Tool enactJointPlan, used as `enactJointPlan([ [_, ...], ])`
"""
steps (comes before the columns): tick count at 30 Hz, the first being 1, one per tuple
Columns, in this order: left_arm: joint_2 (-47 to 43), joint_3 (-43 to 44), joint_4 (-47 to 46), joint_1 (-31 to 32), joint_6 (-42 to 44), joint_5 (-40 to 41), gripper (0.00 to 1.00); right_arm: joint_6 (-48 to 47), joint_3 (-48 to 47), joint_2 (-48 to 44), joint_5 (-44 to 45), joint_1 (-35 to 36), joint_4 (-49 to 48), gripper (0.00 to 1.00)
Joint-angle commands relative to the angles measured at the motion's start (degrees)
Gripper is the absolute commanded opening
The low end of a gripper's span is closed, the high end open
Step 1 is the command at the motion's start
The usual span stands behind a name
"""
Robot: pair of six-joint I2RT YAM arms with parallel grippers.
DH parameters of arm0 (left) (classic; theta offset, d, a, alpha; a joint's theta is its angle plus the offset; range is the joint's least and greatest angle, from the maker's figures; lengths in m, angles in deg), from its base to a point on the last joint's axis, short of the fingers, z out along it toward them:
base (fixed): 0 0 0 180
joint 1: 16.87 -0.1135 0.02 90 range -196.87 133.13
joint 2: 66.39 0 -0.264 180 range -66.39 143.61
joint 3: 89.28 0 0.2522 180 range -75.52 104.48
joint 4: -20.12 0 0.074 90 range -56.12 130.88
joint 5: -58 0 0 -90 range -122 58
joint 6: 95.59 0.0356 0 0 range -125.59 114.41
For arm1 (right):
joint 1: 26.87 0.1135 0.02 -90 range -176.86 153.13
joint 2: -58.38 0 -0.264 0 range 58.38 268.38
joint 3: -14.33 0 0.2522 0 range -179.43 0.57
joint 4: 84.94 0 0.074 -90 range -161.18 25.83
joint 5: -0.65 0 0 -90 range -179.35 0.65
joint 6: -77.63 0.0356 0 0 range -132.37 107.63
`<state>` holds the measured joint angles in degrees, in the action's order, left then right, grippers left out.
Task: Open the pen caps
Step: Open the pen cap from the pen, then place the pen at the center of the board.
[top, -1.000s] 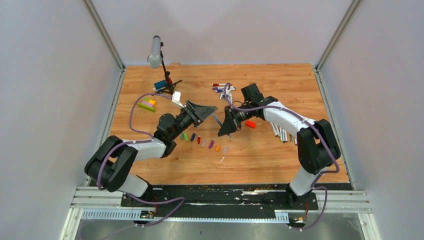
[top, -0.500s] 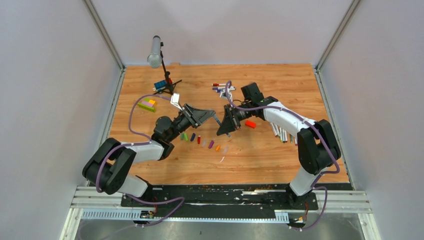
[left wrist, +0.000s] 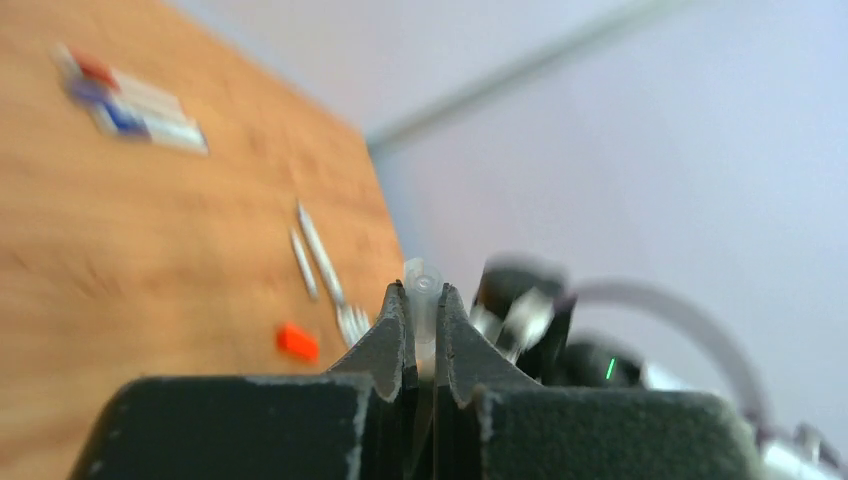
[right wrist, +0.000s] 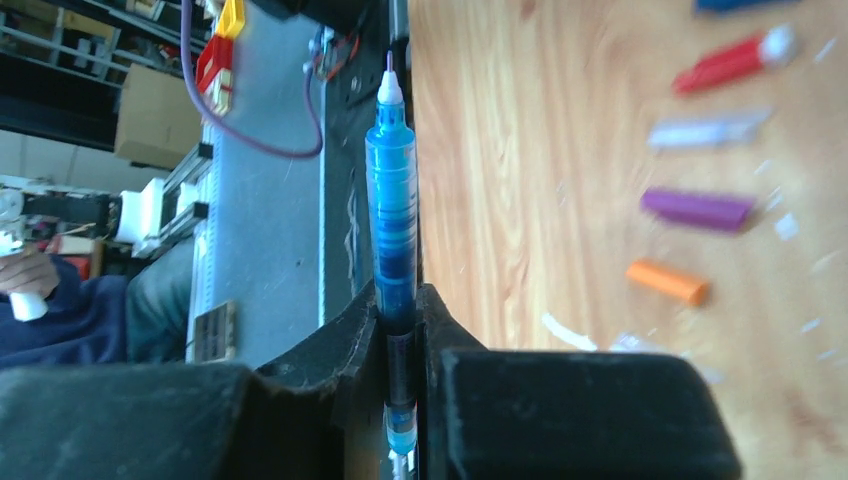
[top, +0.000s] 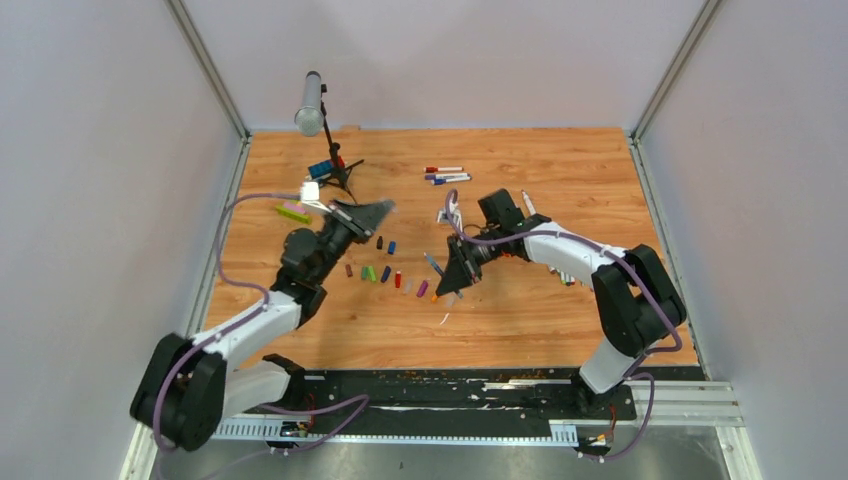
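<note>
**Left gripper** (left wrist: 421,296): fingers pressed together, pinching a stubby clear plastic pen cap (left wrist: 423,279). The cap's rounded end pokes up between the tips. The gripper is held off the wooden tabletop (top: 520,325).
- Beyond the tips, on the table: a flat orange-red rectangular block (left wrist: 297,342) and two thin loose pens (left wrist: 315,252).
- Farther off to the left: a bundle of capped white-barrelled pens (left wrist: 140,100).
- Close behind the tips, to their right: the right arm, blurred.

**Right gripper** (right wrist: 398,300): fingers clamped on the barrel of a translucent blue marker pen (right wrist: 391,190). The white nib is bare and sticks out past the fingertips.
- To the right of the fingers, loose caps lie on the wood: red cap (right wrist: 733,60), pale clear cap (right wrist: 705,131), purple cap (right wrist: 697,209), orange cap (right wrist: 667,282).
- They lie apart from one another, and none touches the held pen.

**Top view**
- The grippers are apart, with the row of small coloured caps (top: 385,274) on the table between them.
- Just beside the left gripper's tips: a black and a blue cap (top: 386,244).
- Behind that gripper: a grey microphone on a black tripod (top: 311,103) and stacked coloured toy bricks (top: 320,169).
- To its left: a green-and-pink brick (top: 293,211).
- More white-barrelled pens (top: 565,277) are partly hidden under the right forearm.
</note>
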<state>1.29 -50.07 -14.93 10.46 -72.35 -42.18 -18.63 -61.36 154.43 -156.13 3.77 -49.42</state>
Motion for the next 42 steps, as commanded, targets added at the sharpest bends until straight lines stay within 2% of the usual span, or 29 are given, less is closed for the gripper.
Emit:
enactJointPlan([
  [1, -10.9, 1.08, 6.83, -5.8, 2.61, 15.64, 0.0, -3.86, 5.89, -4.27, -1.48, 0.52, 1.47, 0.0],
  [5, -13.7, -1.02, 6.36, -7.32, 2.17, 14.91, 0.0, -4.77, 6.71, -6.01, -1.27, 0.51, 0.74, 0.0],
  [8, -12.98, -1.77, 5.55, -7.46, 3.0, 8.77, 0.0, -11.55, 4.15, -5.88, 3.25, 0.49, 6.61, 0.0],
  [10, -12.67, -2.05, 8.14, -7.55, 4.21, 2.74, 0.0, -17.64, 2.78, -6.42, 7.99, 0.5, 10.43, 0.0],
  [13, -13.6, -2.69, 17.63, -7.56, 7.01, -3.68, 0.0, -23.15, 2.89, -8.27, 13.96, 0.26, 12.9, 0.0],
  [16, -16.13, -2.93, 30.82, -7.56, 12.5, -6.57, 0.0, -24.78, 3.71, -9.74, 19.11, -1.1, 12.92, 0.0],
  [19, -19.18, -1.91, 43.66, -7.56, 19.45, -5.25, 0.0, -24.49, 3.37, -9.83, 21.53, -4.52, 12.71, 0.0],
  [22, -21.04, -1.34, 50.98, -7.56, 24.27, -2.67, 0.0, -23.53, 2.43, -8.72, 24.02, -8.8, 12.74, 0.0],
  [25, -20.36, -0.56, 52.15, -7.55, 26.26, -1.87, 0.01, -21.29, 1.71, -7.9, 28.93, -13.76, 11.55, 0.0],
  [30, -14.05, 2.62, 50.34, -7.56, 28.99, -4.86, 0.0, -16.33, -0.64, -5.54, 34.5, -23.87, 9.42, 0.0],
  [34, -11.13, 4.44, 49.08, -7.48, 30.17, -6.73, 0.0, -15.62, -6.8, 0.05, 36.78, -31.49, 10.79, 0.01],
  [37, -11.06, 4.95, 49.08, -7.47, 30.79, -6.8, 0.0, -17.48, -13.53, 6.12, 40.06, -34.01, 13.7, 0.03],
  [42, -11.93, 3.69, 49.08, -7.47, 30.52, -6.64, 0.01, -18.71, -23.93, 15.46, 44.81, -34.24, 17.59, 0.06],
])
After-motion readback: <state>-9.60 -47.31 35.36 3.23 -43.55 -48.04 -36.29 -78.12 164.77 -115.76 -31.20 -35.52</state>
